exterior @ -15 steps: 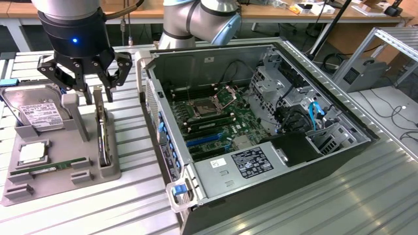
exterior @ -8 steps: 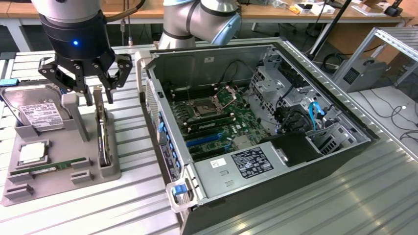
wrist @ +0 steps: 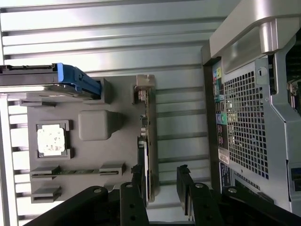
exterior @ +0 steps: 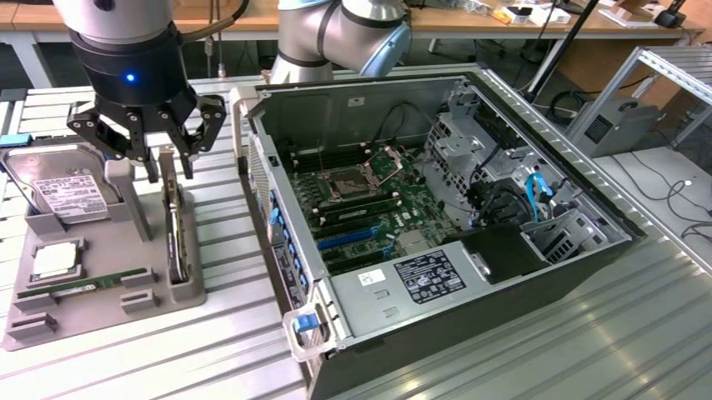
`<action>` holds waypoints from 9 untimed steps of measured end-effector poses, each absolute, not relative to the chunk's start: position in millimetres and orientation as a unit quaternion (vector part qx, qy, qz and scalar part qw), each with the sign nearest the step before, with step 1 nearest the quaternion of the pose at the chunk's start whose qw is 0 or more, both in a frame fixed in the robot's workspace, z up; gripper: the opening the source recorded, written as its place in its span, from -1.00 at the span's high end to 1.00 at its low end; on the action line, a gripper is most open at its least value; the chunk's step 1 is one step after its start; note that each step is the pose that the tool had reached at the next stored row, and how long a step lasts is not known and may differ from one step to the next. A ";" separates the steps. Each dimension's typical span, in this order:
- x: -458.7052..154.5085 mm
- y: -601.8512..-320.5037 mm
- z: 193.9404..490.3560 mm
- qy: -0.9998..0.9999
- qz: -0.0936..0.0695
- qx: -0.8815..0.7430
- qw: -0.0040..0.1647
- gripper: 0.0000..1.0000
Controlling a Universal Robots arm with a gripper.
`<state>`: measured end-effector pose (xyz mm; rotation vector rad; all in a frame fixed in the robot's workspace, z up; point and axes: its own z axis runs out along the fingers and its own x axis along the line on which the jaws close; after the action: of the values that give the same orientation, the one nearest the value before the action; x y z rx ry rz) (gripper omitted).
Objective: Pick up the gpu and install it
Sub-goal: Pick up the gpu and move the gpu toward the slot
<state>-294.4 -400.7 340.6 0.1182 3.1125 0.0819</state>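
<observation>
The gpu (exterior: 172, 218) is a thin black card standing on edge in a slot of the grey holder tray (exterior: 100, 312), left of the computer case in the exterior view. My gripper (exterior: 156, 160) hangs right over its upper end, open, with its fingers on either side of the card's top edge. In the wrist view the gpu (wrist: 146, 141) runs edge-on, its silvery bracket (wrist: 144, 92) at the far end. The gripper (wrist: 161, 182) straddles the near end, one finger (wrist: 138, 181) close against the card and the other standing apart. Nothing is gripped.
The open computer case (exterior: 445, 208) lies on the slatted metal table, motherboard facing up; its rear panel (wrist: 254, 117) is close by. The tray also holds a silver hard drive (exterior: 62, 193), a processor (exterior: 53, 261) and a green memory stick (exterior: 95, 283).
</observation>
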 end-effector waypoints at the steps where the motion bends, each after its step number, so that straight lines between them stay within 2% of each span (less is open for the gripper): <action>1: -294.4 -400.7 340.1 0.999 0.026 0.038 0.013 0.16; 9: -294.4 -400.8 336.2 0.999 0.026 0.038 0.013 0.16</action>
<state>-294.4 -400.8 336.2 0.1182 3.1125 0.0819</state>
